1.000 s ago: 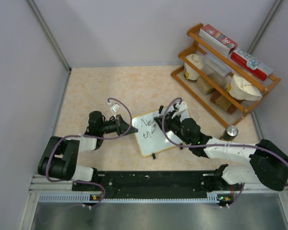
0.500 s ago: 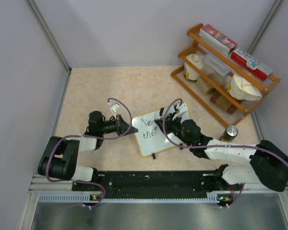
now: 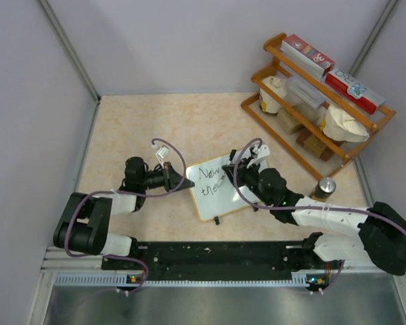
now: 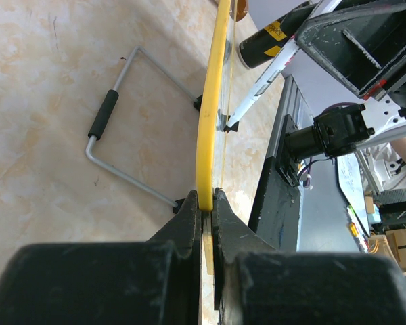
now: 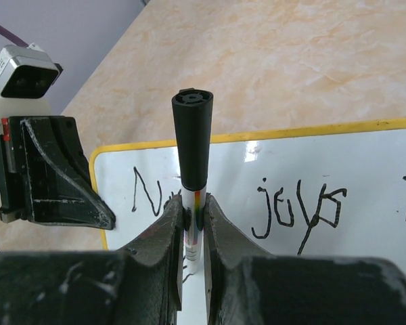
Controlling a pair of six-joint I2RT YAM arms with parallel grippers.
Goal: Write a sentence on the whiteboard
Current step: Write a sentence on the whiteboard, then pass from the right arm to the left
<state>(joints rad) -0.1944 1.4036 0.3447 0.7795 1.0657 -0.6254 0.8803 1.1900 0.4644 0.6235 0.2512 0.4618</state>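
Observation:
The whiteboard point(image 3: 218, 203), white with a yellow-tan frame, stands tilted on the table between my two arms, with black handwriting on its face. My left gripper point(image 3: 187, 183) is shut on its left edge; the left wrist view shows that frame edge-on point(image 4: 204, 128), pinched between my left gripper's point(image 4: 204, 200) fingers. My right gripper point(image 3: 229, 179) is shut on a marker point(image 5: 192, 145) with a black cap end and a white barrel. In the right wrist view my right gripper point(image 5: 193, 207) holds the marker over the board point(image 5: 365, 176), between "N" and "joys". The marker's tip is hidden.
A wooden rack point(image 3: 318, 101) with boxes and bagged goods stands at the back right. A metal can point(image 3: 325, 186) sits behind the right arm. The board's wire stand point(image 4: 115, 101) rests on the table behind it. Grey walls close in both sides.
My right gripper has shifted slightly to the right along the board with the marker, and the second line of writing has grown from "th" to "the". The left gripper has not moved.

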